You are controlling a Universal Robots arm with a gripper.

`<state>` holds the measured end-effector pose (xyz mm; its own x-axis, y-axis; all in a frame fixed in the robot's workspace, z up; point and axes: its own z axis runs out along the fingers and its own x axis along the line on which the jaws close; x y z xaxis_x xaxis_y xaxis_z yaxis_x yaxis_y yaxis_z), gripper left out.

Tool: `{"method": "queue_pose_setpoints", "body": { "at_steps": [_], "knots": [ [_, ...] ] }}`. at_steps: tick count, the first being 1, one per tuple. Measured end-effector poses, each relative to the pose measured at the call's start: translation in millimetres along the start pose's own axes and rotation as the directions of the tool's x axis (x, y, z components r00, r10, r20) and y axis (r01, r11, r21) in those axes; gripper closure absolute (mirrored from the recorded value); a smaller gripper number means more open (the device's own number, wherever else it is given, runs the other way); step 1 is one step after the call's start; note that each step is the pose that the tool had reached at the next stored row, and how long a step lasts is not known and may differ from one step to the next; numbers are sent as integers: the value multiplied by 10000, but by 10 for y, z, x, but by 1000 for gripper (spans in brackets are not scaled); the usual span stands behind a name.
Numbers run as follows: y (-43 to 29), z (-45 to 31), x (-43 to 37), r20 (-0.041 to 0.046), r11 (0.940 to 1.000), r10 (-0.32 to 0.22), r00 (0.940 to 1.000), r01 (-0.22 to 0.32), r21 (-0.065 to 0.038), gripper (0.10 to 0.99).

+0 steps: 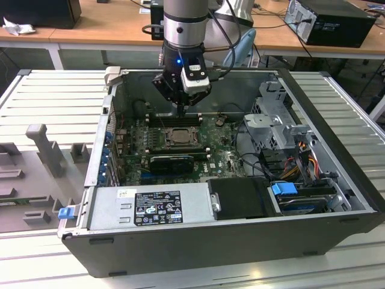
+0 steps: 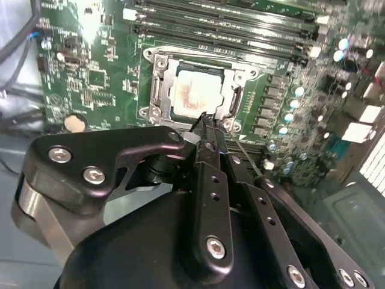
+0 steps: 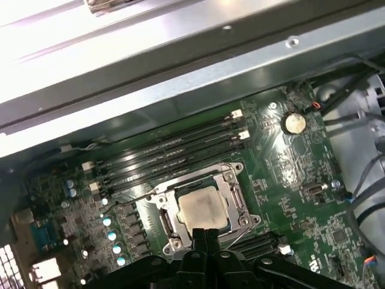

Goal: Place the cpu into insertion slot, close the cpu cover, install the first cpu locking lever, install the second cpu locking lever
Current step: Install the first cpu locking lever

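Silver-grey cylindrical arm with black band, small blue light, black cables looping beside it, white-and-black camera block at the wrist, matte black pincer of angular linkage plates, silver screws, slim fingers dotted with small holes

Bright overhead light, white glare on the case wall, motherboard shadowed, tool dark

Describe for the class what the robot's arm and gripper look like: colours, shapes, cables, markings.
The arm is a silver-grey cylinder with a black band and a small blue light at the wrist. A white-and-black box sits beside it, and black cables loop behind. The gripper is matt black with silver screws; its fingers are slim, flat bars.
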<state>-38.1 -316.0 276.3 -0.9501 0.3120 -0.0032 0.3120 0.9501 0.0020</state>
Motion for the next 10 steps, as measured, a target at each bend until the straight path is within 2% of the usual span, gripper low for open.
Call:
{"method": "queue_pose_setpoints", "body": {
  "at_steps": [3,5,8,10],
  "knots": [
    [0,5,0,-22,9981,-610,9981,610,4,980],
    [0,11,0,-44,9911,-1332,9911,1332,7,980],
    [0,14,0,-50,9822,-1880,9822,1880,7,980],
    [0,15,0,-51,9727,-2320,9727,2320,4,980]
  ]
}}
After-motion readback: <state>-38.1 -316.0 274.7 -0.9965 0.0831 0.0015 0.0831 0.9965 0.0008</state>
